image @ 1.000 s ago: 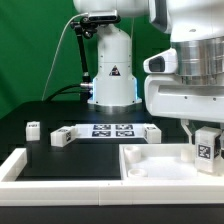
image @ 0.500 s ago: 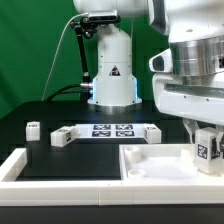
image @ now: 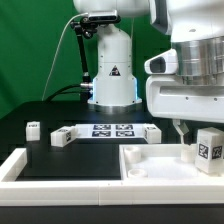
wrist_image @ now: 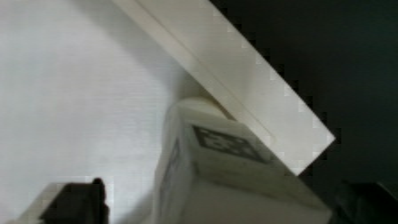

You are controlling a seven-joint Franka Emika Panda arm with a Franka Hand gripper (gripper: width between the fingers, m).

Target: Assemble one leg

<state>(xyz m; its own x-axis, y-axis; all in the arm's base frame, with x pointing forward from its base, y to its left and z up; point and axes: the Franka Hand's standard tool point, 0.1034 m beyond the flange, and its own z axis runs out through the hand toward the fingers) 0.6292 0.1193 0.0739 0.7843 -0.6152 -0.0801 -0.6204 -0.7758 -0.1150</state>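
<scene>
Since half a second ago the leg (image: 210, 150) sits a little further toward the exterior view's right and looks slightly tilted, and the one visible finger (image: 180, 129) has drawn away from it toward the exterior view's left. I read the gripper (wrist_image: 214, 205) as spread open. In the wrist view a strip of white floor shows between the dark fingertip (wrist_image: 75, 202) and the leg's side, so nothing is clamped.

The leg stands inside the large white tray-like piece (image: 150, 172), on its floor and close beside a raised wall, at the far right of the exterior view.

I judge this to be the seating step: the leg is placed at its corner but not yet fixed. The next move calls for closing squarely on it, straightening it and turning or pressing it home without dragging it against the wall.

It is a small white block with a black-and-white tag on its face.
</scene>
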